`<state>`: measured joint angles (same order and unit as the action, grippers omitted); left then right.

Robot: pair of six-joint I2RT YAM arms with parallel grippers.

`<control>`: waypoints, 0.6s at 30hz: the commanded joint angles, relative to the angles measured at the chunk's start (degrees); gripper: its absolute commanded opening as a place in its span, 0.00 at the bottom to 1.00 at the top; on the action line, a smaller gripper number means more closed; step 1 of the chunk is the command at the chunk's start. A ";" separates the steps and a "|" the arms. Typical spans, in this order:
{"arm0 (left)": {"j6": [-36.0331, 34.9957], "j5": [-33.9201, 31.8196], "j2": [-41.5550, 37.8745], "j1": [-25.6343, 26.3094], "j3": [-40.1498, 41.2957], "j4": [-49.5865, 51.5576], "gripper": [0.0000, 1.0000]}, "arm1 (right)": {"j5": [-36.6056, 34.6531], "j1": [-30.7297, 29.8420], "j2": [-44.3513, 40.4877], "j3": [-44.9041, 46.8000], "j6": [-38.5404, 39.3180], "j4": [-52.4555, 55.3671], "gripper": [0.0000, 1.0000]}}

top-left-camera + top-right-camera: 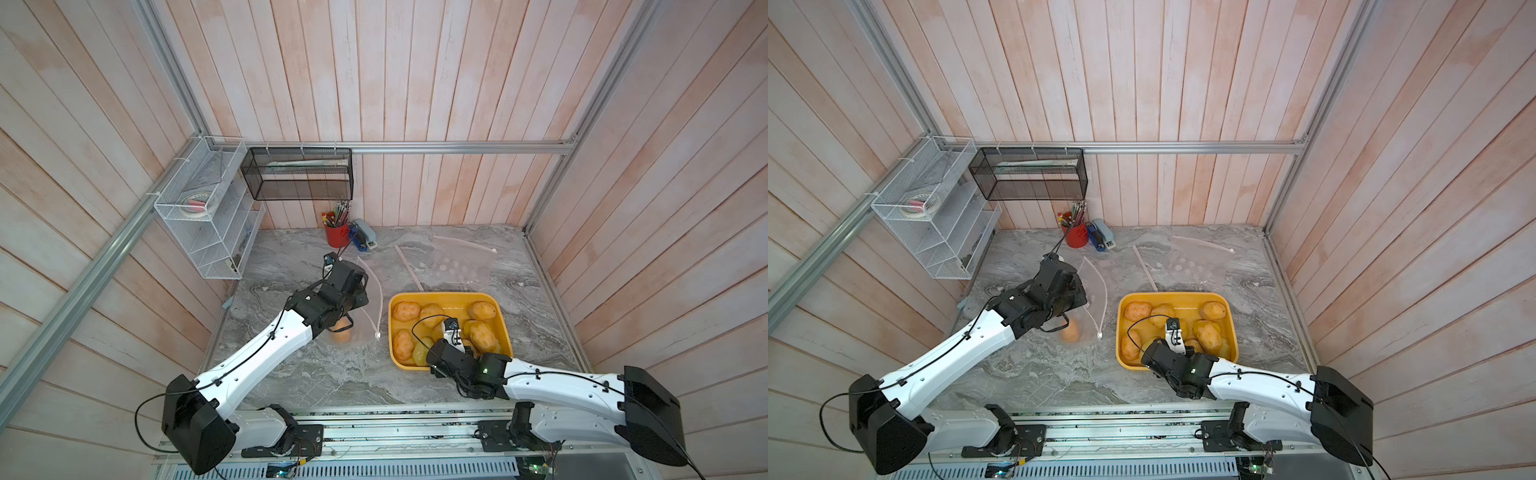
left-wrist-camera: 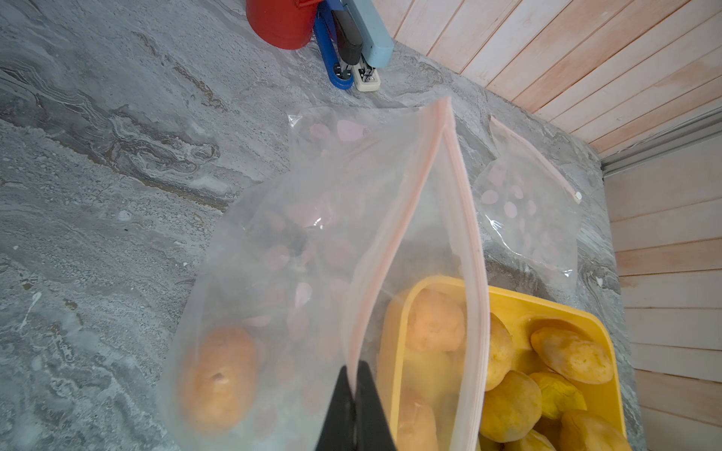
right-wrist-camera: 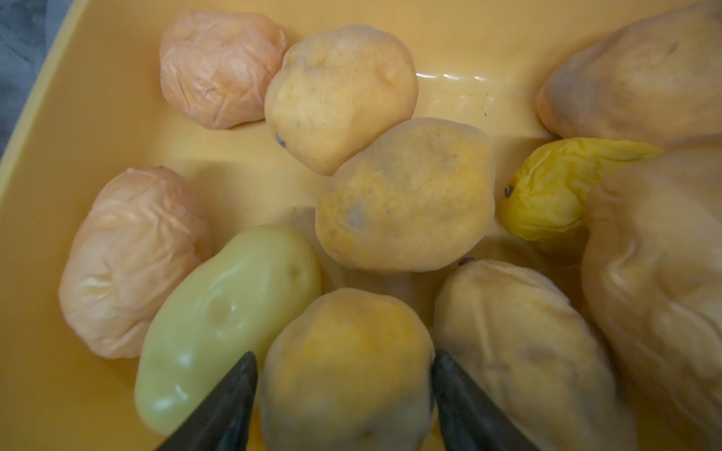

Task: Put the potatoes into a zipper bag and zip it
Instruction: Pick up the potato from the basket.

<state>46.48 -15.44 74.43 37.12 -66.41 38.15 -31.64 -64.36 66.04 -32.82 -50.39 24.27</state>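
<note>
Nearest the front edge of the grey marbled table [image 1: 332,374], the right tool [image 3: 343,390] reaches down into the yellow tray [image 1: 440,296], which sits on the table's right half. Its fingers [image 3: 226,406] stand apart on either side of an orange-yellow potato [image 3: 347,343], right against its flanks. Whether they press it I cannot tell. That potato lies among the other potatoes [image 1: 482,334] in the tray. A pale green-yellow one [image 3: 226,312] lies just beside it, and wrinkled pinkish ones [image 3: 133,261] lie by the tray wall.

Left of the tray and a little farther back, the left tool [image 2: 354,371] is pressed together on the pink zip strip of the zipper bag [image 2: 293,234]. It pinches one lip of the rim and holds the mouth up off the table. The mouth gapes on the tray side, its two pink strips apart. The bag is clear with pink dots, and a single potato [image 1: 1071,331] lies at its bottom, visible in both top views.

Beyond the tray, a second bag [image 1: 457,262] lies flat on the table. At the back wall stand a red cup [image 1: 336,235] of pens and, just beside it, staplers [image 1: 363,239]. Above them hang a black mesh basket [image 1: 299,174] and a white wire rack [image 1: 208,208].
</note>
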 commanded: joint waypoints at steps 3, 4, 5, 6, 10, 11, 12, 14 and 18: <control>-0.78 -0.64 -0.53 -0.30 0.92 0.08 0.00 | -0.35 0.02 -0.99 -0.10 0.10 0.45 0.50; -0.78 -0.47 -0.43 -0.32 0.88 0.07 0.00 | -0.46 0.24 -1.06 -0.02 0.03 0.47 0.47; -0.78 -0.43 -0.43 -0.30 0.87 0.04 0.00 | -0.48 0.40 -1.12 0.02 -0.07 0.47 0.45; -0.87 -0.29 -0.34 -0.32 0.90 0.01 0.00 | -0.49 0.43 -1.22 -0.06 -0.14 0.79 0.43; -0.86 0.37 -0.25 -0.30 1.03 -0.27 0.00 | -0.75 0.53 -3.56 -0.96 -0.35 2.58 0.36; -0.86 0.45 -0.25 -0.30 1.09 -0.27 0.00 | -0.35 0.51 -4.51 -1.34 0.13 2.90 0.35; -0.89 0.66 -0.25 -0.30 1.09 -0.42 0.00 | 0.18 0.50 -5.59 -1.79 1.07 3.00 0.35; -0.87 0.78 -0.30 -0.31 1.27 -0.51 0.00 | 1.28 0.54 -7.79 -3.20 2.41 3.15 0.34; -0.95 1.10 -0.32 -0.30 1.54 -1.00 0.00 | 5.60 0.53 -10.25 -7.79 6.53 2.71 0.33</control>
<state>46.48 -15.16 74.43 37.12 -66.17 37.98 -29.02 -64.03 57.10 -36.40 -47.51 26.37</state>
